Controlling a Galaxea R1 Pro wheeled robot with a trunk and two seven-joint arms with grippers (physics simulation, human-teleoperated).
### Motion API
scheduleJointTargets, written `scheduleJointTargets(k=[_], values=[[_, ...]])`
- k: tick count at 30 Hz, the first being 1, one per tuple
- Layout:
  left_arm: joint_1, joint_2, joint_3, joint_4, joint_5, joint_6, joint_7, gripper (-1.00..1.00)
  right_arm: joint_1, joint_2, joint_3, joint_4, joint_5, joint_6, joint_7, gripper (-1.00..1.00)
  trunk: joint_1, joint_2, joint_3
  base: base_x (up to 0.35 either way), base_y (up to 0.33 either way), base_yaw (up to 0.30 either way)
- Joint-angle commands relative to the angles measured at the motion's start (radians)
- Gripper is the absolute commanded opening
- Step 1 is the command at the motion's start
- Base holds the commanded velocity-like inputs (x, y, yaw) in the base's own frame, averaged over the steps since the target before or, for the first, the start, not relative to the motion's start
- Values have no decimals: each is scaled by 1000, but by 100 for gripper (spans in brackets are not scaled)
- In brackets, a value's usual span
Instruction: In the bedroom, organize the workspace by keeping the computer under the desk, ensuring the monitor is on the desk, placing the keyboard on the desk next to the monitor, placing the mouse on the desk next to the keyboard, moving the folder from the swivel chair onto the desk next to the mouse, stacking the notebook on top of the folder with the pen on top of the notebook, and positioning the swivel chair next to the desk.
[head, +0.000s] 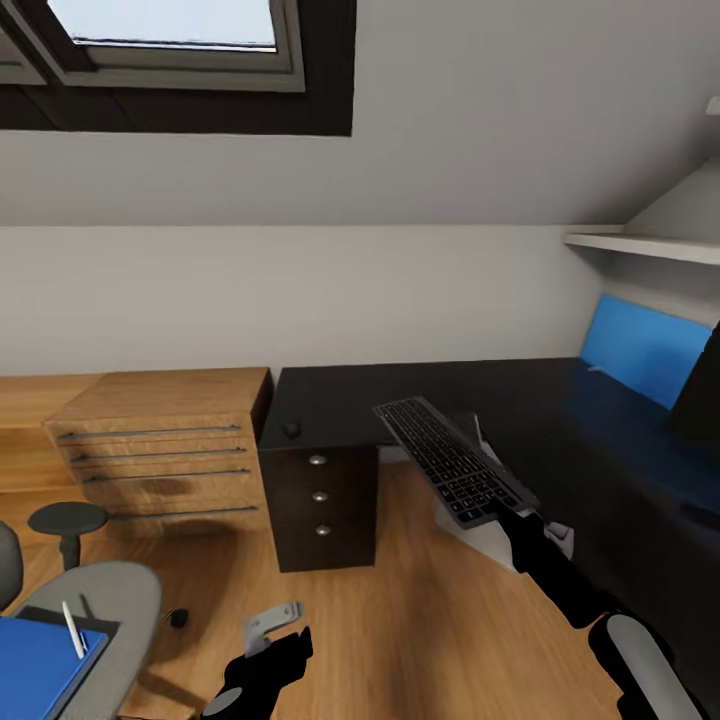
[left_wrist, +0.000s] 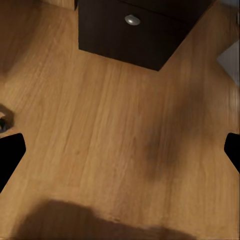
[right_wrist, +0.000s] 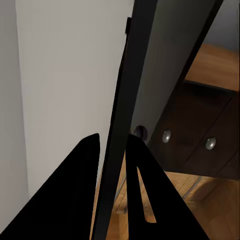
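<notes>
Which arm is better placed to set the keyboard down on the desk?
The right. Its gripper already clamps the keyboard by its near edge, tilted in the air just beside the desk. The left gripper hangs low over the floor, open and empty.

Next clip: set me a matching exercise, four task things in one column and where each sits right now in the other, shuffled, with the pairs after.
Things:
1. keyboard
2. mouse
3. folder
4. pen

Places:
A. lying on the swivel chair seat
B. on the desk top, above the dark drawers
C. held tilted in the air by the right gripper
D. resting on top of the stack on the chair

Pairs: 1-C, 2-B, 3-A, 4-D
</notes>
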Motion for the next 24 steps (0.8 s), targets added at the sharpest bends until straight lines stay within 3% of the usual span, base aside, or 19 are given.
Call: scheduleJointTargets(k=[1, 12, 24], values=[[-1, 1, -2, -2, 5, 3, 8, 100, -1, 0, -1, 1, -8, 5, 5, -100, -5, 6, 2, -339, -128, -262], [-1, 1, -5, -2, 5, 3, 9, 100, -1, 0, -31, 2, -10, 10, 5, -100, -47, 83, 37, -311, -197, -253], [-1, -1, -8, -2, 4, 4, 11, 100, 0, 2, -35, 22, -12, 15, 7, -100, -93, 167, 74, -266, -252, -24]])
